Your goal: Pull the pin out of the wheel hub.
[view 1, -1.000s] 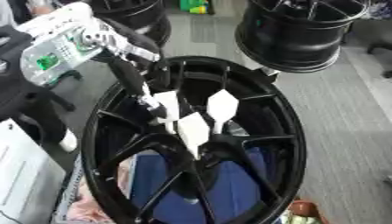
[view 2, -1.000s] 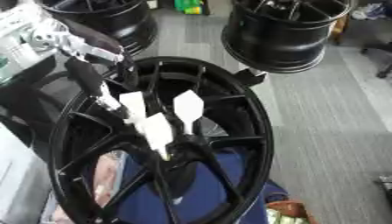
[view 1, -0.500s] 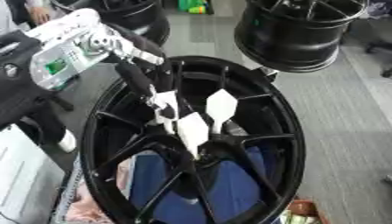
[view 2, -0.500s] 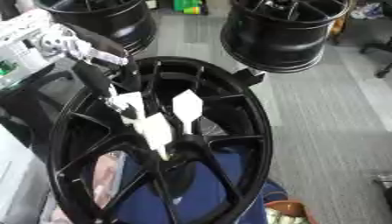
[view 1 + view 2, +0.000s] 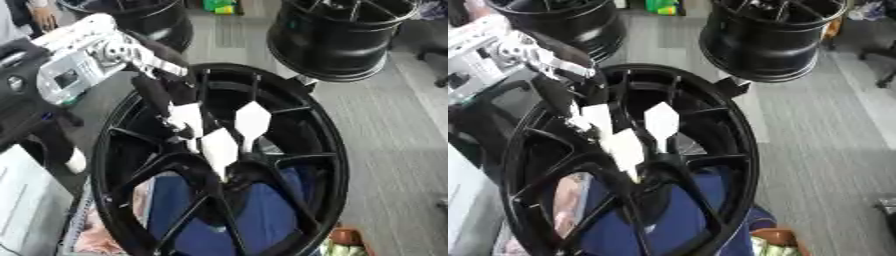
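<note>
A large glossy black spoked wheel hub (image 5: 297, 150) lies flat in the middle of the view, its open face turned up toward the camera, with thin spokes running from the rim to a dark centre at about the middle of the frame. The robot's left hand (image 5: 166, 92), black-fingered below a white and silver wrist housing (image 5: 83, 60), comes in from 10 o'clock and reaches down inside the rim at the hub's 11 o'clock side; its dark fingers are bent downward toward the spokes, with their tips at a white pin. Just beside the fingers, toward the hub's centre, three bright white pins with hexagonal heads stand up from the hub. One pin is at the fingertips; the other two stand nearer the centre. Behind the spokes toward 6 o'clock a blue cloth-like surface (image 5: 262, 215) shows through the openings. Two further black wheel rims stand on the grey floor (image 5: 394, 130) beyond: one at 1 o'clock (image 5: 337, 37), and another at 11 o'clock (image 5: 562, 20).
</note>
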`<state>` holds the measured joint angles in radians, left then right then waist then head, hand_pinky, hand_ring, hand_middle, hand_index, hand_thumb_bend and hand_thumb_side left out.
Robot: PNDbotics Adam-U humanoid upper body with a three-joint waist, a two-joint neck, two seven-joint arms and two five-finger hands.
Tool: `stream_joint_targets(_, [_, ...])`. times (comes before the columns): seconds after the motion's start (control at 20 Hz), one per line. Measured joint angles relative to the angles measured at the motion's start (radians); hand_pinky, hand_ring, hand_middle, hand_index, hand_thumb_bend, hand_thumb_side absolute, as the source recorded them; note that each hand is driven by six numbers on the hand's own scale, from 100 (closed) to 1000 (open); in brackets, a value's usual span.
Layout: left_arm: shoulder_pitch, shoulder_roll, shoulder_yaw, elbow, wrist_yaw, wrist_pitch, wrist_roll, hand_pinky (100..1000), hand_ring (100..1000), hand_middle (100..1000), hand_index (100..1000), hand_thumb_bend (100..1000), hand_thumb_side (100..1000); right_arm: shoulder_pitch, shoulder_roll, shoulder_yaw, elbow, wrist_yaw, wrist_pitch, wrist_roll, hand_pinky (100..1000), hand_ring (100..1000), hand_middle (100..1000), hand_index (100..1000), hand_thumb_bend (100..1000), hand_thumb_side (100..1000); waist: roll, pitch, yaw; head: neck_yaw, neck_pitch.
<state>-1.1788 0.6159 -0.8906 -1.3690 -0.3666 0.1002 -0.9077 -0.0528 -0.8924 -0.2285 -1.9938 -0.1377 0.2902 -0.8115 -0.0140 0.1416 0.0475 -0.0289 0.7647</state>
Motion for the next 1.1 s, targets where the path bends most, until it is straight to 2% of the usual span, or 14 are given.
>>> stream_joint_targets(0.2, [0.001, -0.002, 0.000, 0.012, -0.008, -0.007, -0.001, 723, 692, 575, 730, 429, 465, 0.000, 0.001, -0.001, 0.000, 0.000, -0.001, -0.001, 867, 720, 616, 758, 100, 468, 0.000, 0.000, -0.001, 0.002, 0.000])
stream_joint_targets(0.45, [0.004, -0.012, 0.003, 0.008, 0.010, 0.007, -0.004, 701, 646, 533, 693, 195, 356, 0.001, 0.009, -0.006, 0.000, 0.000, -0.001, -0.001, 867, 720, 615, 757, 100, 481, -0.001, 0.000, 0.000, 0.004, 0.000])
stream_joint_targets(0.6, [0.006, -0.011, 0.021, -0.003, 0.024, 0.027, -0.002, 692, 627, 510, 671, 112, 304, 0.006, 0.012, -0.012, 0.000, -0.001, 0.000, 0.000, 867, 720, 616, 757, 100, 486, -0.001, 0.002, 0.000, 0.004, 0.000])
stream_joint_targets(0.65, [0.006, -0.011, 0.031, -0.011, 0.028, 0.032, -0.002, 690, 623, 506, 667, 102, 267, 0.008, 0.014, -0.012, 0.000, -0.001, 0.001, 0.001, 867, 720, 615, 757, 100, 487, -0.001, 0.002, 0.000, 0.004, 0.000])
stream_joint_targets(0.7, [0.006, -0.010, 0.040, -0.020, 0.032, 0.037, -0.001, 684, 616, 497, 657, 100, 176, 0.009, 0.015, -0.012, 0.000, -0.001, 0.001, 0.001, 867, 720, 614, 757, 100, 484, -0.001, 0.002, 0.000, 0.004, 0.000])
stream_joint_targets(1.0, [0.006, 0.012, 0.116, -0.066, 0.036, 0.046, 0.003, 673, 602, 488, 637, 100, 190, 0.010, 0.016, -0.013, 0.000, -0.002, 0.001, 0.001, 867, 720, 613, 758, 100, 477, -0.004, 0.002, 0.002, -0.001, 0.000])
stream_joint_targets(1.05, [0.006, 0.017, 0.125, -0.073, 0.037, 0.043, 0.005, 674, 615, 525, 678, 128, 194, 0.010, 0.016, -0.013, 0.000, -0.002, 0.001, 0.001, 867, 720, 612, 757, 100, 481, -0.005, 0.002, 0.003, -0.002, 0.000])
stream_joint_targets(1.1, [0.007, 0.019, 0.131, -0.078, 0.038, 0.041, 0.006, 673, 610, 510, 663, 100, 192, 0.010, 0.016, -0.013, 0.000, -0.002, 0.001, 0.001, 867, 719, 612, 757, 100, 484, -0.005, 0.002, 0.003, -0.002, 0.000])
